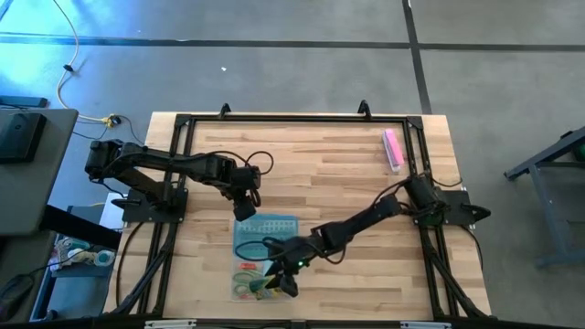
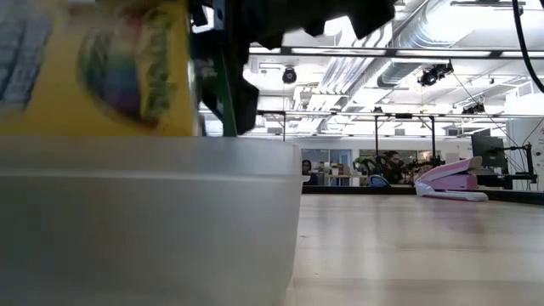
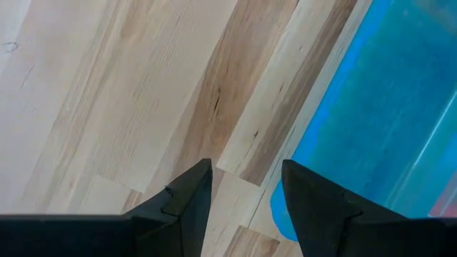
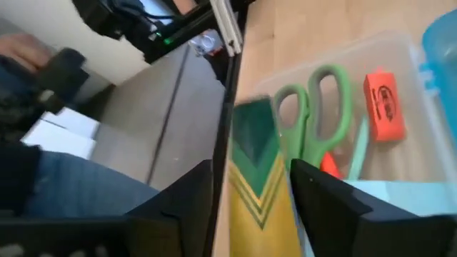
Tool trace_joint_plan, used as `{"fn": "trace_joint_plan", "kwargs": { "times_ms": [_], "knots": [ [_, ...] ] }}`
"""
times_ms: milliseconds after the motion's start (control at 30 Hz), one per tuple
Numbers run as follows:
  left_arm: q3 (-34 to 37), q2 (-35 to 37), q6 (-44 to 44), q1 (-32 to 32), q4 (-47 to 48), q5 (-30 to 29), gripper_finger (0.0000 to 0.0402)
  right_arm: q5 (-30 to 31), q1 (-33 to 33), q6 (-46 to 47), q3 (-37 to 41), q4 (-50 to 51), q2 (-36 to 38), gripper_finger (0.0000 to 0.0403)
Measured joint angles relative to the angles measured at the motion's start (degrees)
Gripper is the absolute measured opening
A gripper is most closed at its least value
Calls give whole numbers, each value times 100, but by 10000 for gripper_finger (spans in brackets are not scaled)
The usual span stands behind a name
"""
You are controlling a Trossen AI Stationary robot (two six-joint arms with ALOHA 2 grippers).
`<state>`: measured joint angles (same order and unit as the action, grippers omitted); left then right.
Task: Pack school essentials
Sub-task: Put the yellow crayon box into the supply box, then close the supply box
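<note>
A clear plastic box (image 1: 247,279) sits near the table's near edge. In the right wrist view it holds green-handled scissors (image 4: 314,114), an orange-red piece (image 4: 384,103) and a light-blue pad (image 4: 400,196). My right gripper (image 1: 281,281) hangs over the box's right part, opening around a yellow and green pack (image 4: 253,178). In the low view the pack (image 2: 110,68) stands above the box wall (image 2: 144,221). The teal lid (image 1: 270,228) lies flat just beyond the box. My left gripper (image 3: 246,193) is open and touches nothing, hovering at the lid's far left corner (image 3: 285,207). My right gripper is letting go of the yellow and green pack, still between its two fingers, one on each broad side, near the pack's end (image 4: 250,214). The fingers come from above, slanting down. The pack is lifted, its green-striped end (image 4: 250,128) pointing down into the clear box; whether it touches the contents, I cannot tell.
A pink stapler-like bar (image 1: 393,149) lies near the table's far right corner, also seen in the low view (image 2: 450,180). Bare wood lies between it and the box. A seated person's leg (image 4: 64,196) and hand (image 4: 21,50) show beyond the near edge.
</note>
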<state>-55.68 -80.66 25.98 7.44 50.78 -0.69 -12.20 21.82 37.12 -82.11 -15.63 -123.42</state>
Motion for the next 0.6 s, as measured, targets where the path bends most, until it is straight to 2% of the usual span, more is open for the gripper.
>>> {"fn": "trace_joint_plan", "kwargs": {
  "times_ms": [233,433,600],
  "knots": [
    [0,0,0,0,0,0,158,274,-4,-415,-602,1468,9,215],
    [0,0,-5,0,29,2,158,277,-74,-410,-910,2026,9,207],
    [0,0,-64,-2,445,0,158,271,-175,-416,-1293,2956,8,197]
  ]
}}
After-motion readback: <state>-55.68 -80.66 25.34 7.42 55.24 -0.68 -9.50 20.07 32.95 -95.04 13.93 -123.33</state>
